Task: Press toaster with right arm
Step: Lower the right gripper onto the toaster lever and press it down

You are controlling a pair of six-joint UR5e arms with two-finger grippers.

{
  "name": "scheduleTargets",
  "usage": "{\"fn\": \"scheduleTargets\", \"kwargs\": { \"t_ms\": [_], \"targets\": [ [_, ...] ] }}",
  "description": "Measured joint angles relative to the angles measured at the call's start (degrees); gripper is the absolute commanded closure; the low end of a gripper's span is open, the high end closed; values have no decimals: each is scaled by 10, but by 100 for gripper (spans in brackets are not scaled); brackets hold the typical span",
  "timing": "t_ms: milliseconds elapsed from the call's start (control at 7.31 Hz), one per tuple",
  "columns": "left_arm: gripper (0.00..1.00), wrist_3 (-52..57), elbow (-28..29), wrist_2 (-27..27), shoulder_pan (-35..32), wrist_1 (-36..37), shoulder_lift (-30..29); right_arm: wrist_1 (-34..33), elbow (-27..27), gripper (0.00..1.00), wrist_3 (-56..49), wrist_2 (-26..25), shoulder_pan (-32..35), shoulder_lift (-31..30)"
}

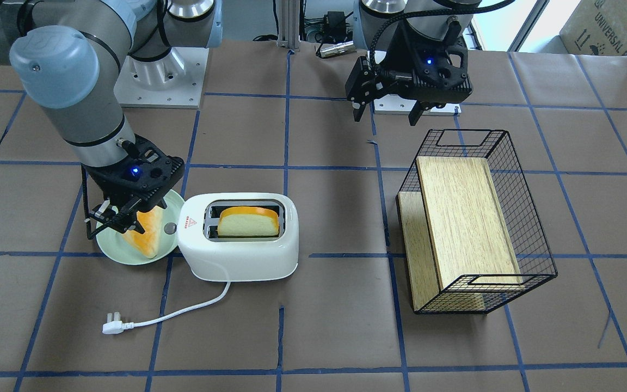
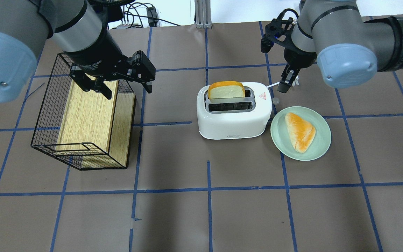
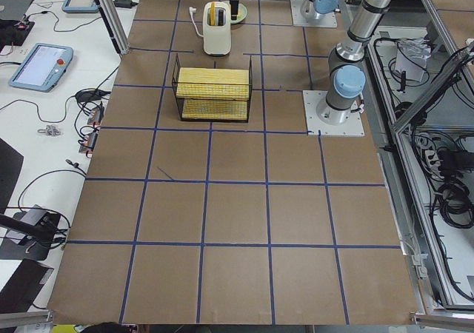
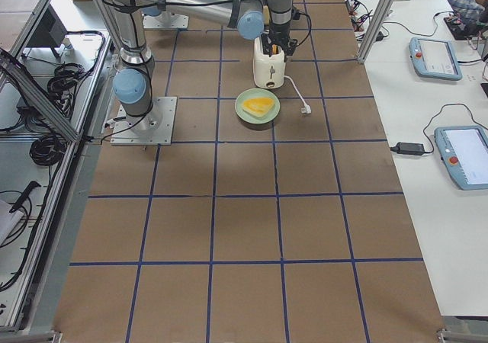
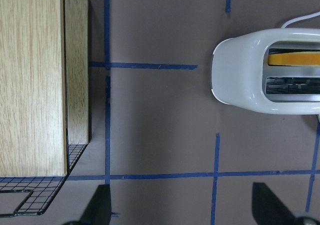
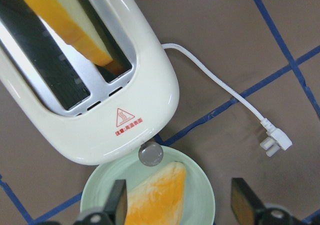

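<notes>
The white two-slot toaster [image 1: 237, 261] [image 2: 234, 122] stands mid-table with a slice of bread [image 1: 248, 222] [image 2: 226, 91] upright in one slot. Its red triangle mark [image 6: 125, 117] and grey knob [image 6: 151, 154] are at the end facing the plate. My right gripper [image 1: 117, 218] [image 2: 286, 83] [image 6: 181, 205] is open and empty. It hovers above that knob end, over the plate's edge, apart from the toaster. My left gripper [image 1: 387, 115] [image 2: 127, 89] [image 5: 185, 205] is open and empty, raised beside the wire basket.
A pale green plate [image 2: 322, 140] [image 1: 123, 257] with a piece of bread [image 2: 301, 131] touches the toaster's knob end. The white cord and plug [image 1: 112, 326] [image 6: 274, 142] lie on the table. A tilted black wire basket [image 1: 531, 179] [image 2: 46, 105] holds wooden boards [image 1: 466, 218].
</notes>
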Motion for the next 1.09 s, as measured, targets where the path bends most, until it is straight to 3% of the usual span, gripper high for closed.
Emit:
{"fn": "scheduleTargets", "kwargs": {
  "t_ms": [411,684,1095],
  "targets": [
    [0,0,0,0,0,0,0,-5,4,93,-182,-4,1,3],
    [0,0,0,0,0,0,0,-17,28,93,-239,-5,3,1],
    [0,0,0,0,0,0,0,-89,71,93,-296,-7,2,15]
  ]
}}
